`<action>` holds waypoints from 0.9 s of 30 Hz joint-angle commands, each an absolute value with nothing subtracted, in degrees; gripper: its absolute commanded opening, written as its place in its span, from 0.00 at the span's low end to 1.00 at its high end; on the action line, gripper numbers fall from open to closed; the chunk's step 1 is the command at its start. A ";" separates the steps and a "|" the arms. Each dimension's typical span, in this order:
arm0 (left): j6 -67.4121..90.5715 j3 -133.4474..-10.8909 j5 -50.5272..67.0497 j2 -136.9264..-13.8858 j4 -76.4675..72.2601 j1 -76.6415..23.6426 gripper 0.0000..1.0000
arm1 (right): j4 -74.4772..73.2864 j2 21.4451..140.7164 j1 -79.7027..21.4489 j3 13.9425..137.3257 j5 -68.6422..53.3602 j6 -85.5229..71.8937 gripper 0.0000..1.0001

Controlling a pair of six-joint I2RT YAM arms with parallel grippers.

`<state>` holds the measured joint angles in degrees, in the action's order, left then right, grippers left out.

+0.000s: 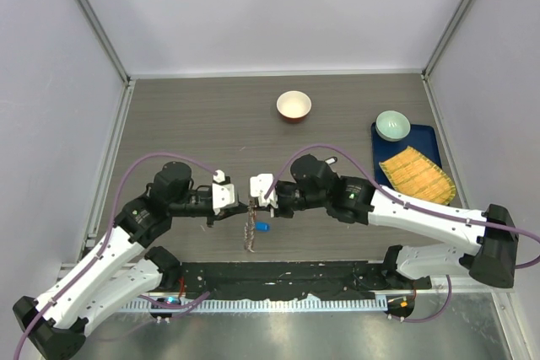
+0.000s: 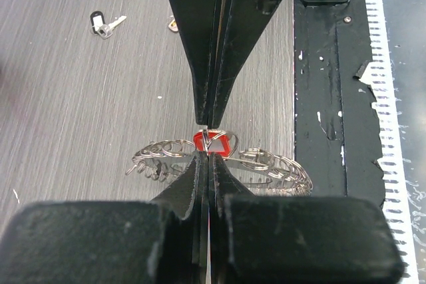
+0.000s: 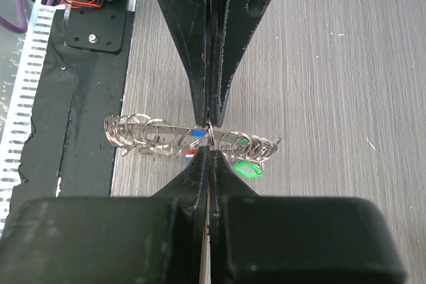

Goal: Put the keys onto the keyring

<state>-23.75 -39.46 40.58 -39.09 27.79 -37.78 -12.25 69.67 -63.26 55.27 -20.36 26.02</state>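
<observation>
Hanging near the worktop's (image 1: 211, 124) front edge, the keyring (image 3: 166, 134) is clamped on its wire by my right gripper (image 3: 210, 139). My left gripper (image 2: 210, 139) is pressed shut at the red key (image 2: 225, 144); key or ring, I cannot tell. A black key (image 2: 98, 21) lies apart.

The top camera looks down on the whole table (image 1: 211, 124); both wrist cameras look closely down on the keyring (image 3: 133, 130) at its 6 o'clock edge.
</observation>
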 commanded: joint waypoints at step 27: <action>-24.96 -39.55 43.07 -39.11 23.20 -37.97 0.00 | -10.90 67.32 -63.02 54.32 -20.21 26.46 0.01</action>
<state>-24.45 -39.07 40.75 -39.16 27.62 -37.78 -12.53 67.42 -63.24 53.74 -19.20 26.20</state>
